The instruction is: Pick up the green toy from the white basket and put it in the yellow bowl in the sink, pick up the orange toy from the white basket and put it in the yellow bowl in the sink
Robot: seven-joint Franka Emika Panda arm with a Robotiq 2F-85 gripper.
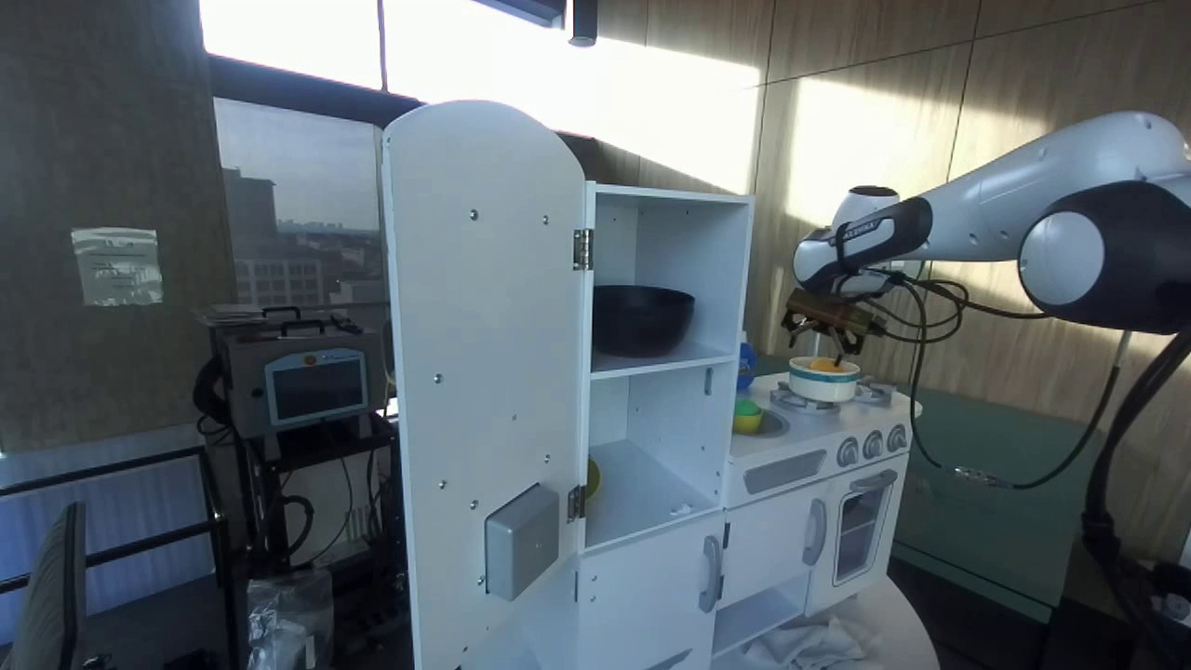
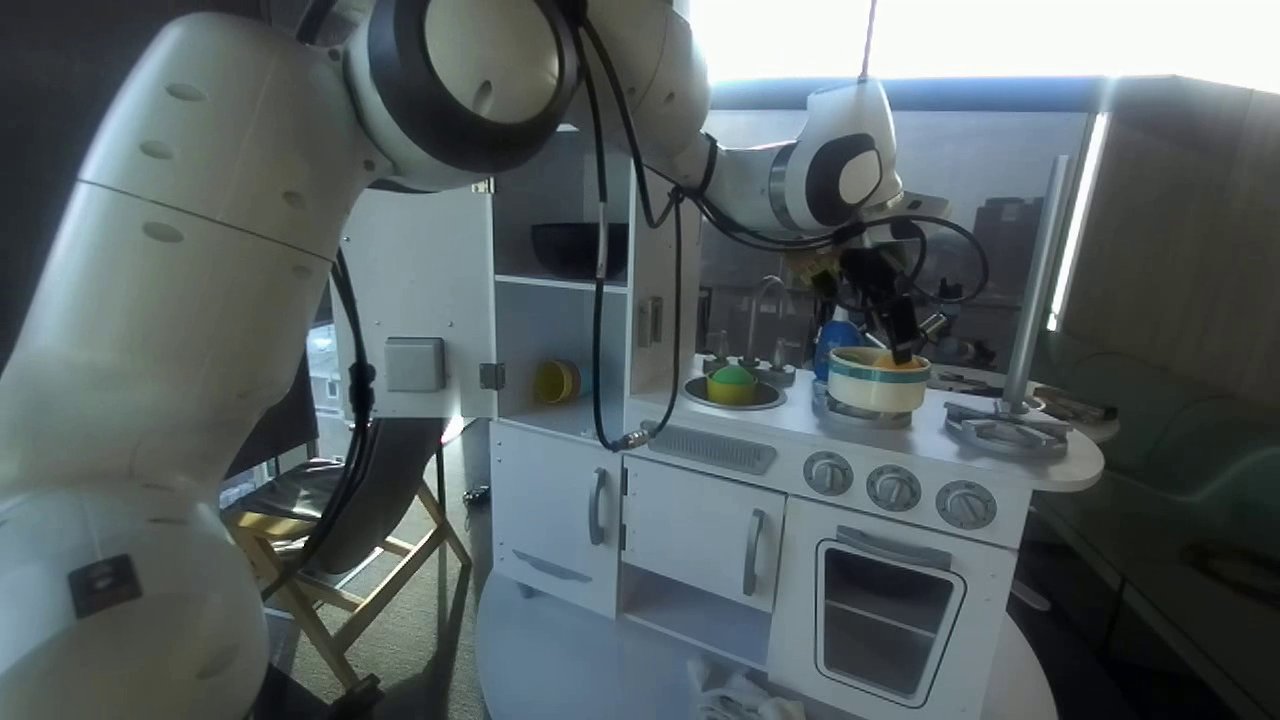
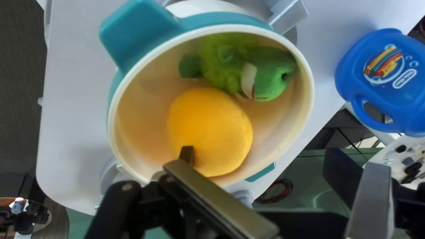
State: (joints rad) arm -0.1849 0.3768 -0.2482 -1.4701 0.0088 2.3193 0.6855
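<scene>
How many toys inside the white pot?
2: in the wrist view, the orange toy near the middle of the white pot, and a fuzzy green toy above it in the picture. Anything smaller beneath would be hidden.

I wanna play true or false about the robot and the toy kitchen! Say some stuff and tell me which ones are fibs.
1. The yellow bowl sits in the sink. True.
2. The yellow bowl holds nothing. False: a round green toy is in it.
3. The orange toy shares the white pot with a green plush animal. True.
4. The white pot is in the sink too. False: it stands on a stove burner.
5. The robot's hand is open. True.
6. The hand is holding the orange toy over the sink. False: the orange toy lies in the white pot.
</scene>
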